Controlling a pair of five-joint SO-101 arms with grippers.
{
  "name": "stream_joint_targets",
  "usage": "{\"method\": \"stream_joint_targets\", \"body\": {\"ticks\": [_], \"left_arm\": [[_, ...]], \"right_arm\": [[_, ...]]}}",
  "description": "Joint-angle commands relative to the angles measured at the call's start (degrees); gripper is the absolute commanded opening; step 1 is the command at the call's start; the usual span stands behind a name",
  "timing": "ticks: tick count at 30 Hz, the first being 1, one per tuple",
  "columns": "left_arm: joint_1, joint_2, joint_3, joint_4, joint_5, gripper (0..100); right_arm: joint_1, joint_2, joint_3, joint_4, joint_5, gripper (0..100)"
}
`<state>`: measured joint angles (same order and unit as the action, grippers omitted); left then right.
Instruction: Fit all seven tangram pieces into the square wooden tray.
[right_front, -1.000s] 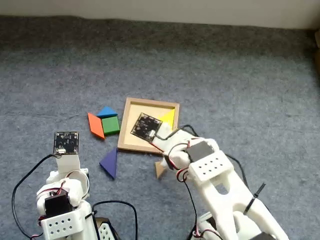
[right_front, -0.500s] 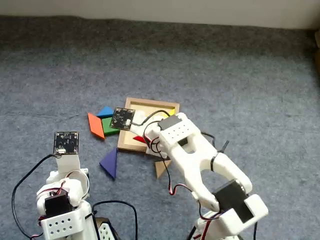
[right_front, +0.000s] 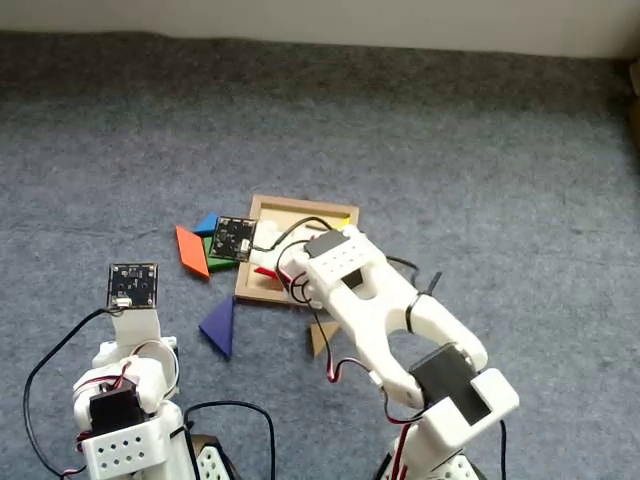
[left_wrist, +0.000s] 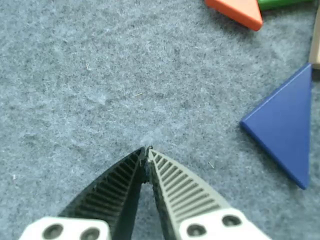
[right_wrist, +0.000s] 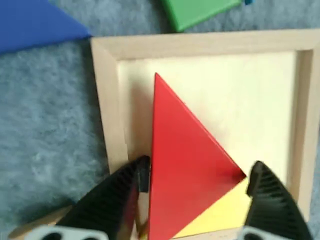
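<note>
I'm watching the right gripper (right_wrist: 199, 174) hanging over the square wooden tray (right_wrist: 106, 102). Its jaws are standing wide, one finger (right_wrist: 131, 184) against each side edge of the red triangle (right_wrist: 185, 160), so I'm reading it as holding that piece. The red triangle is sitting over the tray's near corner on the arm's side, with its point aiming into the bare floor of the tray. Its base is overlapping the yellow triangle (right_wrist: 217, 215), which is lying inside the tray.

In the high view the right arm is stretching across the tray and covering much of it. A sliver of the yellow triangle is peeking out at the far right corner.

The other pieces are lying on the grey carpet (right_front: 480, 150). The green square (right_front: 214, 263), a small blue triangle (right_front: 207, 224) and the orange parallelogram (right_front: 191, 250) are clustering just beside the tray's left rim. The dark blue triangle (right_front: 219, 323) is lying near the tray's front left corner. A tan triangle (right_front: 320, 336) is lying just in front of the tray, partly under the arm.

The left gripper (left_wrist: 146, 152) is pointing at bare carpet with its jaws pressed together on nothing, the dark blue triangle lying nearby and apart from it.
</note>
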<state>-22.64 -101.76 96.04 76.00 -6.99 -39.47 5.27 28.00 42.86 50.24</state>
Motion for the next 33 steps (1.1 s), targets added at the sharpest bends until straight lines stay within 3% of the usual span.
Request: {"method": "stream_joint_targets", "body": {"ticks": [1, 8, 11, 16, 19, 24, 33], "left_arm": [[-0.48, -2.59, 1.1, 0.26, 0.35, 1], [-0.48, -2.59, 1.1, 0.26, 0.35, 1], [-0.48, -2.59, 1.1, 0.26, 0.35, 1], [-0.48, -2.59, 1.1, 0.26, 0.35, 1], [-0.48, -2.59, 1.1, 0.26, 0.35, 1], [-0.48, -2.59, 1.1, 0.26, 0.35, 1], [-0.48, -2.59, 1.1, 0.26, 0.35, 1]], "right_arm": [[-1.54, -1.19, -2.77, -0.84, -4.57, 37.9], [-1.98, -10.24, -2.15, -0.75, -5.36, 37.4], [-1.01, -16.75, -0.04, 3.47, -6.15, 29.0], [1.27, -23.69, 4.0, 2.42, -15.03, 10.8], [1.89, -22.2, 7.25, -4.18, -16.09, 4.2], [2.51, -13.93, 12.09, -15.87, -16.09, 3.0], [2.86, -4.09, 10.59, -16.66, -15.47, 3.0]]}}
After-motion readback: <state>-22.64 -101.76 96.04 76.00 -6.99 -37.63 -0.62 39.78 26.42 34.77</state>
